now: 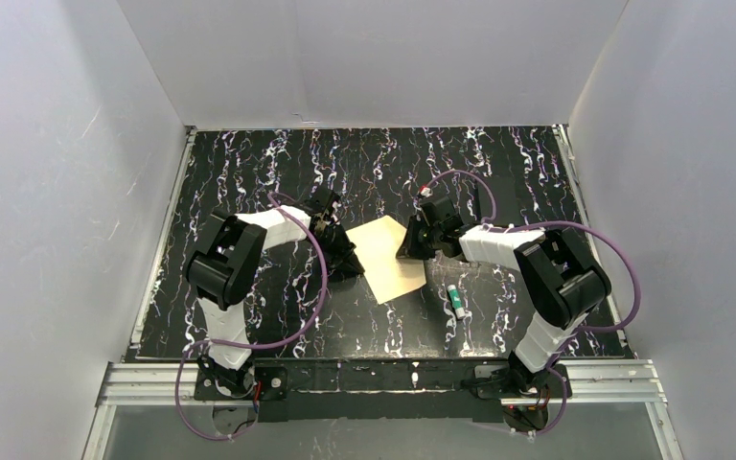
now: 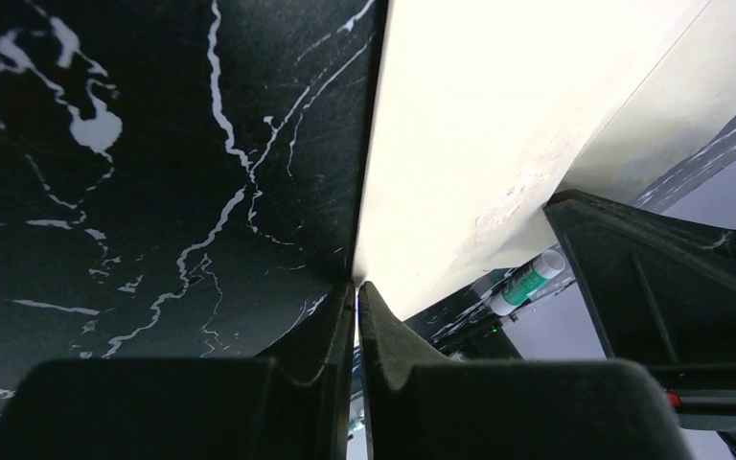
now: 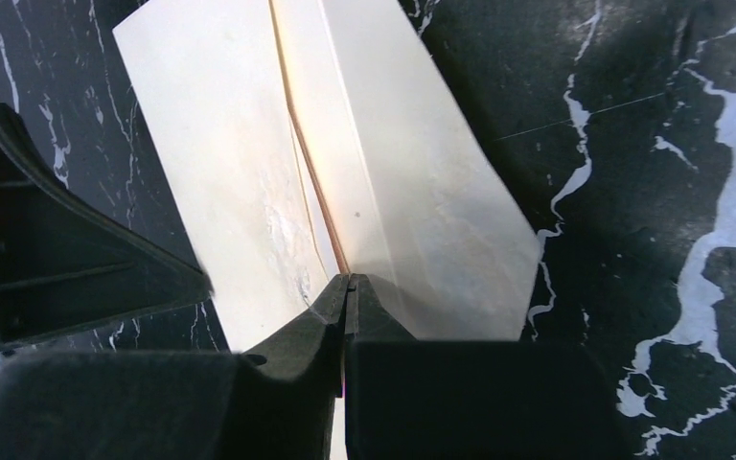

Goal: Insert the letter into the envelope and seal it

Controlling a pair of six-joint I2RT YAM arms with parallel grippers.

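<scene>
**Surroundings.** Black, white-veined table (image 1: pixel 498 172), boxed in by plain white walls (image 1: pixel 57 192) at left, rear and right. Along the near edge, a metal rail (image 1: pixel 374 376) carrying the bases of both arms (image 1: pixel 240 251). Right of centre, near the right forearm and apart from the paper: a glue stick (image 1: pixel 456 300), lying flat on the table. From each arm, a purple cable (image 1: pixel 318 278) looping out over the table.

**Obstructions.** From above, left and right corners of the envelope hidden under the black gripper bodies, with the middle of the envelope exposed. In the left wrist view, glue stick visible past the envelope's lower edge, next to the dark body of the opposite gripper. In the right wrist view, left side of the envelope partly blocked by the other gripper's body.

**Task item.** Envelope (image 1: pixel 393 259): pale yellow, near-square, at table centre between the two grippers, turned corner-on to the rail.
- Left gripper (image 2: pixel 356 286): jaws together, at the envelope's left edge.
- Right gripper (image 3: pixel 347 280): jaws together, at the line of the envelope's opening, along its flap.
- Flap along that line: open.
- Scuffed patch on the paper beside the line.

**Markings.** Glue stick: white body with a green band, print too small to read.

**Count.**
- Envelope: 1
- Glue stick: 1
- Arms: 2
- Grippers: 2
- Cables: 2
- Walls: 3
- Rail: 1
</scene>
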